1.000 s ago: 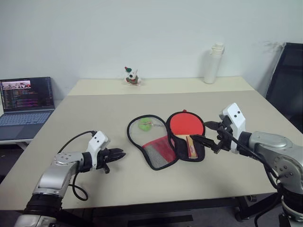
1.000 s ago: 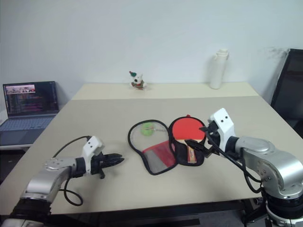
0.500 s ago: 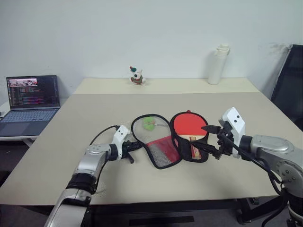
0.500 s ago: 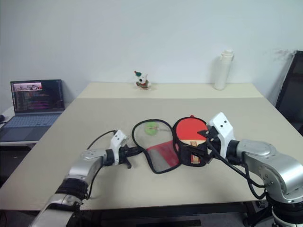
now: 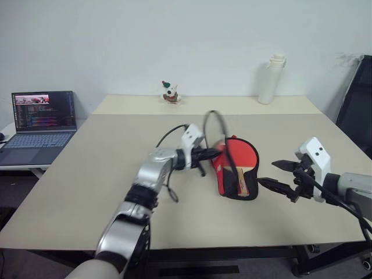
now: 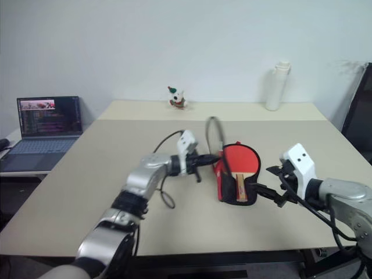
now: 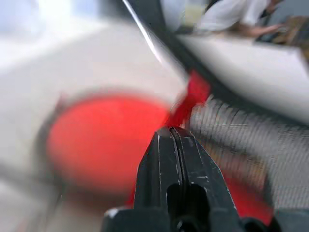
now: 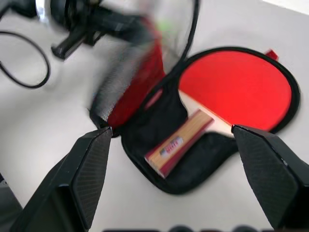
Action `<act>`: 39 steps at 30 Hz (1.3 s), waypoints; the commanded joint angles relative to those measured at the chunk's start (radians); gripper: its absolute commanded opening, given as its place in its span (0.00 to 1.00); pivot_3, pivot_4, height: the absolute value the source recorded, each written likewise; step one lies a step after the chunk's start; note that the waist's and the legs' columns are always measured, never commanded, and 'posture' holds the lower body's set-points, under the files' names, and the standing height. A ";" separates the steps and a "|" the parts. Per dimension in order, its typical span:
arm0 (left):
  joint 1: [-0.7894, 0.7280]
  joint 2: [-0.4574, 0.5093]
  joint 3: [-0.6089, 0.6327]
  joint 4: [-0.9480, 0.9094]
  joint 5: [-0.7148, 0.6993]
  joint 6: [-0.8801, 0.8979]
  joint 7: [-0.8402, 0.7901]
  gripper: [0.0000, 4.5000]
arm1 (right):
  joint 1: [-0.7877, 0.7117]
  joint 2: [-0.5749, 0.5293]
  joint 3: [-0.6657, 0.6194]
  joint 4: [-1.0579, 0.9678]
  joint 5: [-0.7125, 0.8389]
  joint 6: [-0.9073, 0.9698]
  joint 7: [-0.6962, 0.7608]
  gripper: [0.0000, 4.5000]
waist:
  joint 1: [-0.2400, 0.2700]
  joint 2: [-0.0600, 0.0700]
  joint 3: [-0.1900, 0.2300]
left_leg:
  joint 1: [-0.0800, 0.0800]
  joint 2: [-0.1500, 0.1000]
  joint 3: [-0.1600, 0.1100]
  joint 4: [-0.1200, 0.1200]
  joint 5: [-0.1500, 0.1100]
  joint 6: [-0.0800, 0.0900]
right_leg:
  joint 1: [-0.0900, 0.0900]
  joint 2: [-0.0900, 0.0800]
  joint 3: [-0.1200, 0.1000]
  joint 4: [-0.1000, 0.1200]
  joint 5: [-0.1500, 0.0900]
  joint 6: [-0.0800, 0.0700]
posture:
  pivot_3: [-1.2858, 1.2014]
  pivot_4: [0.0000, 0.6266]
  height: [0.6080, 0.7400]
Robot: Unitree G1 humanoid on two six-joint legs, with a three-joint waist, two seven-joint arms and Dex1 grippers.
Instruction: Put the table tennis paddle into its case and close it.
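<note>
The table tennis paddle (image 5: pixel 243 156) lies red face up in the open lower half of the case (image 5: pixel 231 190), its wooden handle (image 8: pixel 178 142) pointing toward me. My left gripper (image 5: pixel 210 154) is shut on the edge of the case's red mesh flap (image 5: pixel 220 167). It holds the flap raised on edge just left of the paddle, the black rim (image 5: pixel 214 123) looping upward. My right gripper (image 5: pixel 266 173) hovers open to the right of the case, apart from it, with nothing between its fingers (image 8: pixel 91 169).
A laptop (image 5: pixel 40 119) sits on a side table at far left. A white bottle (image 5: pixel 269 78) and a small toy figure (image 5: pixel 169 92) stand at the table's back. A black chair (image 5: pixel 356 99) is at the right edge.
My left gripper swept right and up, lifting the case's flap from flat on the table to standing beside the paddle. The right gripper drew back to the right, away from the case.
</note>
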 commanded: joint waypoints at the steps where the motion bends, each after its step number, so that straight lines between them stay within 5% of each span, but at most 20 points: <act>1: -0.122 -0.076 0.009 0.172 0.020 -0.091 0.053 0.00 | 0.021 -0.030 -0.073 -0.029 0.022 0.010 -0.012 0.97 | -0.003 0.000 0.000 | 0.000 -0.001 0.001 0.000 0.000 0.000 | 0.000 0.000 0.000 0.000 0.000 0.000 | 0.52 0.24 1.00; 9: -0.173 -0.079 0.040 0.349 0.045 -0.216 0.052 0.00 | 0.009 0.006 -0.061 0.008 0.006 0.008 -0.086 0.97 | -0.027 -0.001 0.001 | 0.001 0.001 0.001 -0.001 -0.001 0.001 | -0.001 0.006 0.001 0.001 0.000 0.000 | 0.52 0.24 1.00; 17: 0.058 0.130 0.081 -0.012 -0.051 -0.089 -0.158 0.00 | -0.153 0.116 0.128 0.260 -0.094 -0.082 -0.131 0.98 | -0.038 0.001 0.000 | 0.003 0.004 0.002 -0.002 -0.001 0.001 | -0.002 0.007 0.003 0.002 0.000 0.000 | 0.52 0.24 1.00; 24: 0.277 0.273 0.120 -0.360 -0.117 0.092 -0.131 0.00 | -0.286 0.211 0.279 0.587 -0.219 -0.204 -0.100 0.98 | -0.024 0.000 0.000 | 0.001 0.004 0.002 0.000 -0.001 0.001 | -0.002 0.003 0.003 0.001 0.000 -0.001 | 0.52 0.24 1.00; 39: 0.409 0.335 0.146 -0.582 -0.167 0.218 -0.033 0.00 | -0.386 0.313 0.421 1.006 -0.423 -0.395 0.016 0.98 | -0.028 0.000 0.000 | 0.003 0.004 0.002 0.000 0.000 0.001 | -0.001 0.002 0.002 0.003 0.003 -0.005 | 0.52 0.24 1.00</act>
